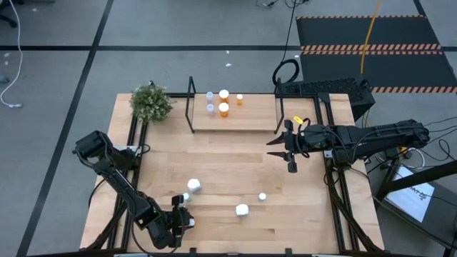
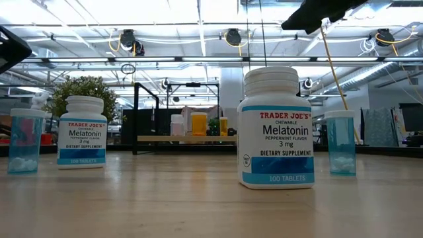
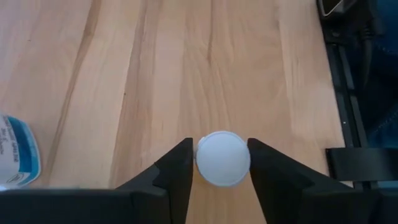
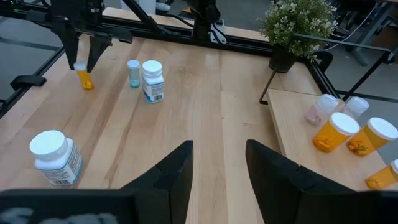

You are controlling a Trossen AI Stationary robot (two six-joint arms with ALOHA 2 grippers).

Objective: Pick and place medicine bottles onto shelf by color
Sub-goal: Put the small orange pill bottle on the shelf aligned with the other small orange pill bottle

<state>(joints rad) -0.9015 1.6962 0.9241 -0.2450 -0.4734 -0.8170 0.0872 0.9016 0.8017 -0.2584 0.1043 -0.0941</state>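
My left gripper is near the table's near-left edge, pointing down, shut on a small orange bottle with a white cap. My right gripper hangs open in the air right of centre, in front of the shelf, touching nothing. Several orange and clear bottles stand on the shelf board. On the tabletop stand two white Melatonin bottles and two pale blue bottles. My left gripper holds the orange bottle by its white cap, pinched between the two fingers, which come from above and point down. The orange body hangs slightly tilted below the fingers. Whether its lower end is on the table cannot be told.
A potted plant stands at the far-left corner beside the shelf's black end frame. A dark box sits off the far-right corner. Bare wood lies between the shelf and the standing bottles.
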